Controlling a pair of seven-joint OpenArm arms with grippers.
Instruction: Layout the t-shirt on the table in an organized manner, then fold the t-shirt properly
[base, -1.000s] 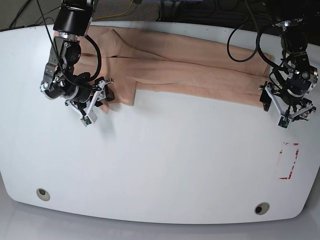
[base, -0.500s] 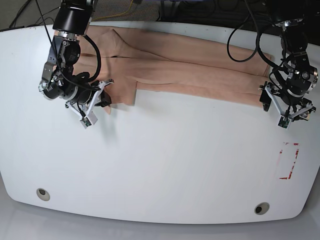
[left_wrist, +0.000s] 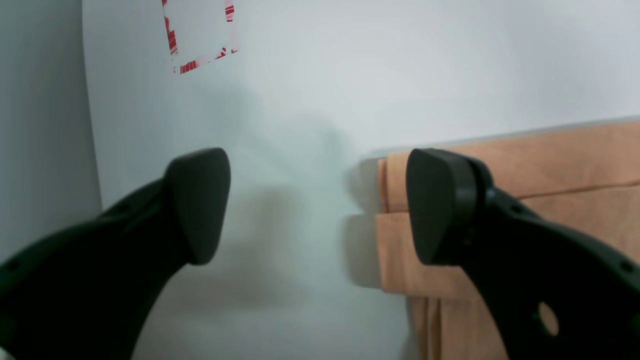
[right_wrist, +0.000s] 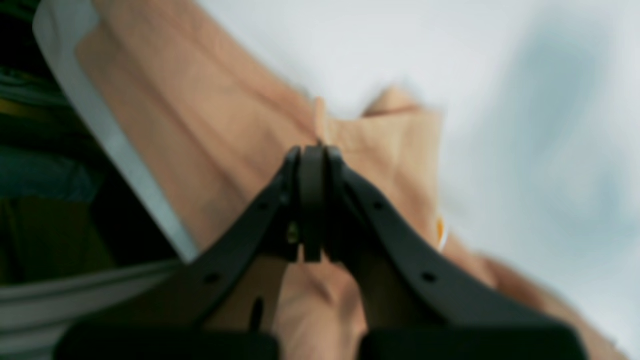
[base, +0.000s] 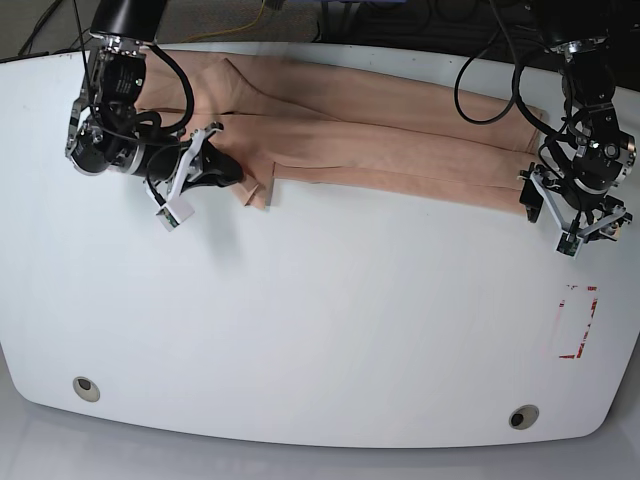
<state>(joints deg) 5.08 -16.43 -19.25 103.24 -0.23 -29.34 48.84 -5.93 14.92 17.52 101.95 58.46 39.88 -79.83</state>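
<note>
The peach-pink t-shirt (base: 400, 140) lies as a long folded band along the back of the white table (base: 320, 330). My right gripper (base: 232, 175) is at the shirt's left end, shut on the sleeve corner. The blurred right wrist view shows its closed tips (right_wrist: 312, 150) on the cloth (right_wrist: 210, 125). My left gripper (base: 562, 212) is open at the shirt's right end. In the left wrist view (left_wrist: 315, 200) one finger (left_wrist: 435, 205) hangs over the shirt's edge (left_wrist: 525, 160) and the other over bare table (left_wrist: 350, 75). The emoji print is hidden.
A red rectangle mark (base: 577, 322) is at the front right, also in the left wrist view (left_wrist: 200, 35). Two grommet holes (base: 86, 388) (base: 523, 416) sit near the front edge. Cables and dark clutter lie behind the table's back edge (base: 400, 20).
My right gripper has moved back and to the left, holding the sleeve corner, which now lies turned over nearer the band. The left arm has not moved.
</note>
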